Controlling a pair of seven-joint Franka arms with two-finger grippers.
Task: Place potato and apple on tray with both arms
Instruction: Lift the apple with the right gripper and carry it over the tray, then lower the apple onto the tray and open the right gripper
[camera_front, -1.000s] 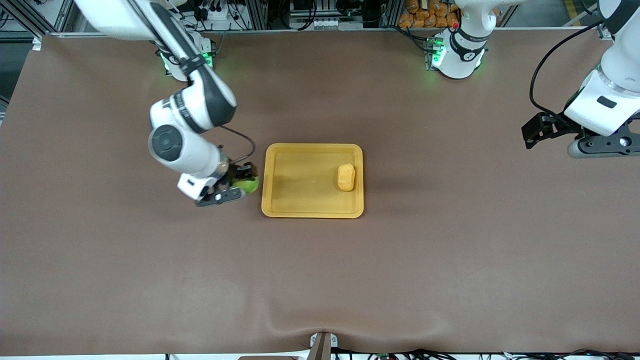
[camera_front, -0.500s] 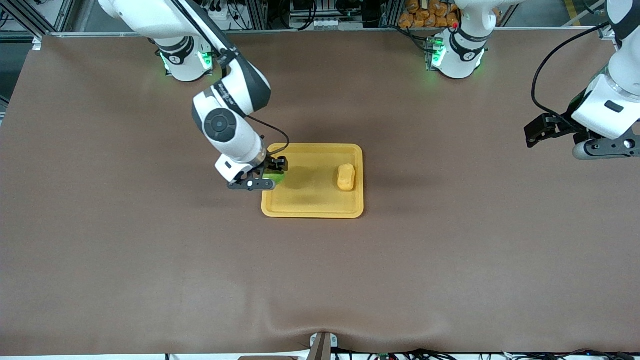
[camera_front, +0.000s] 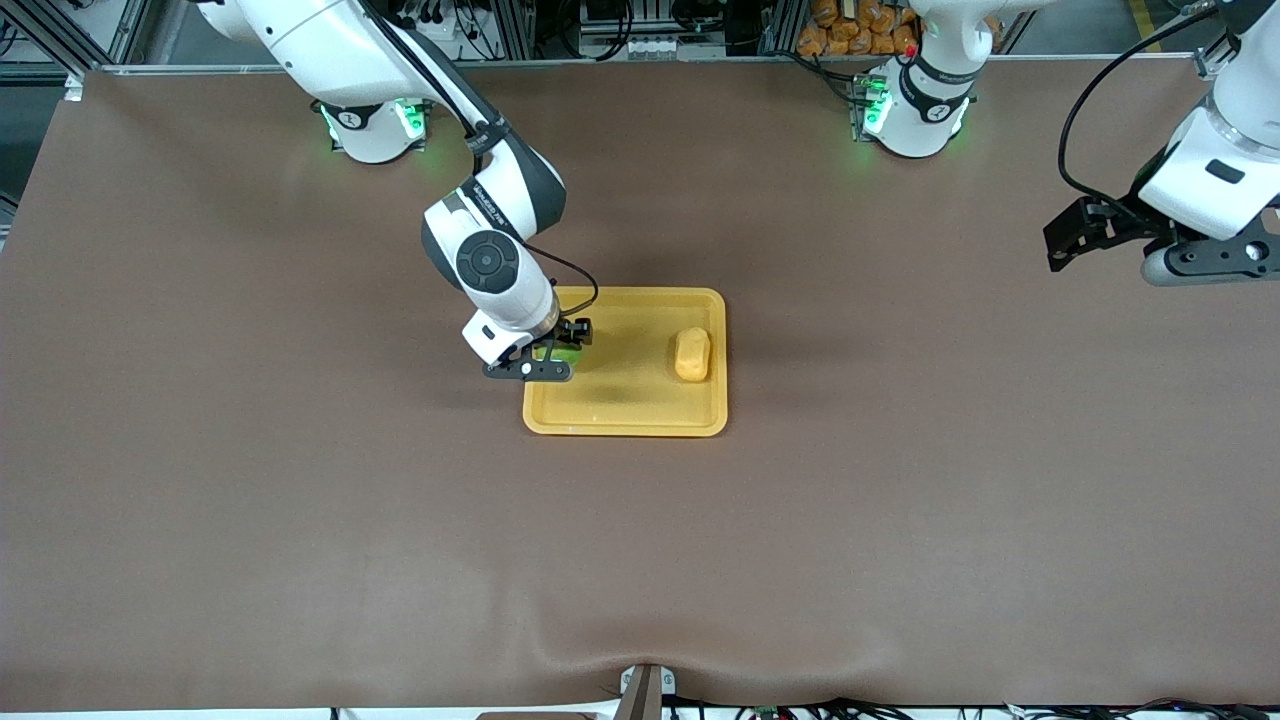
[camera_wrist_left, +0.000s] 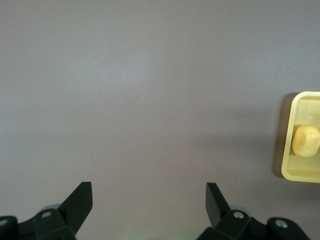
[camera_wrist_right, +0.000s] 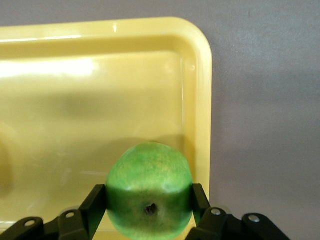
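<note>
Front view shows the small bumpy yellow-orange potato (camera_front: 692, 355) already lying in the flat yellow plastic tray (camera_front: 625, 425), at the end toward the left arm. That part looks done. The right tool (camera_front: 548, 356) hangs over the tray's end toward the right arm, closed around the small round green apple (camera_front: 563, 352). The apple is not yet set down, so lowering it and letting go is what looks left. The left tool (camera_front: 1070, 245) waits over the brown tabletop (camera_front: 300, 520), well apart from the tray.

Left wrist view shows the left tool (camera_wrist_left: 149, 201) with its two fingers spread wide and nothing between them. The tray (camera_wrist_left: 287, 150) and the potato (camera_wrist_left: 305, 140) sit well apart from it.

Right wrist view shows the right tool (camera_wrist_right: 149, 199) squeezing the apple (camera_wrist_right: 150, 190) from both sides, stem dimple facing the camera. The tray (camera_wrist_right: 202, 100) lies right under it.
</note>
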